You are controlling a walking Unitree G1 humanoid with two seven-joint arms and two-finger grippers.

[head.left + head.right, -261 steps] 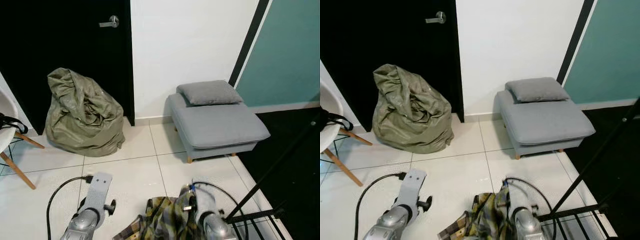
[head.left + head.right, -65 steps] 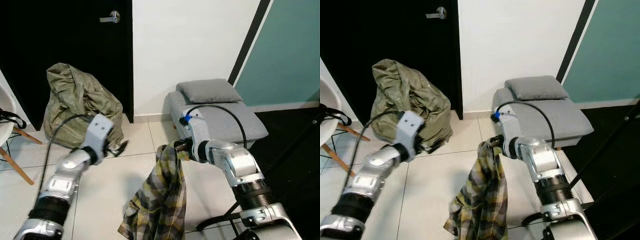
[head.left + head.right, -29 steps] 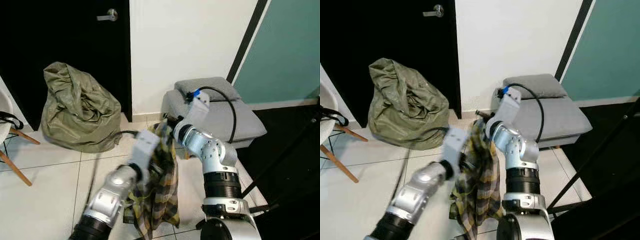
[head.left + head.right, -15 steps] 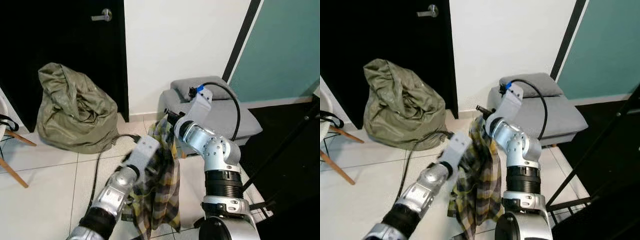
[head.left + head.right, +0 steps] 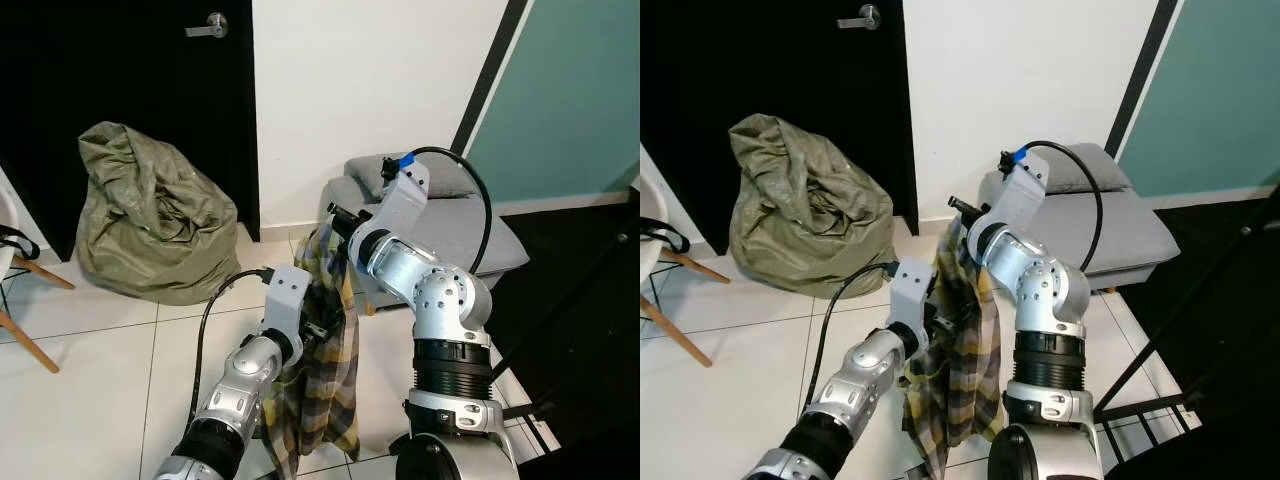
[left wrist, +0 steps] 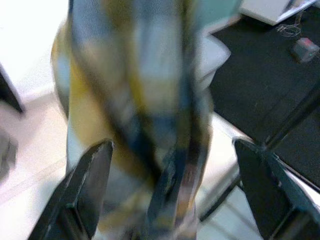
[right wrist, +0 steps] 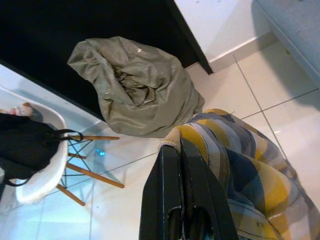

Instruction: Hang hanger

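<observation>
A yellow, grey and dark plaid shirt [image 5: 325,340] hangs in a long bunch in front of me, above the white tiled floor. My right gripper [image 5: 336,216] is shut on the shirt's top edge, and the right wrist view shows its fingers [image 7: 180,200] pressed together with the cloth [image 7: 240,175] draped beside them. My left gripper [image 5: 316,330] is at the shirt's middle, on its left side. The left wrist view shows its fingers [image 6: 92,185] spread wide, with the blurred shirt [image 6: 140,100] close in front of them. Whatever lies under the cloth is hidden.
An olive sack [image 5: 150,220] slumps against a black door [image 5: 120,90] at the back left. A grey footstool [image 5: 480,235] with a cushion stands behind my right arm. A white chair [image 5: 8,265] is at the far left, a black rack pole [image 5: 570,300] at the right.
Over nine seconds both arms rose from the floor with the shirt. In the last half second the left gripper moved up against the shirt's middle; the right arm barely shifted.
</observation>
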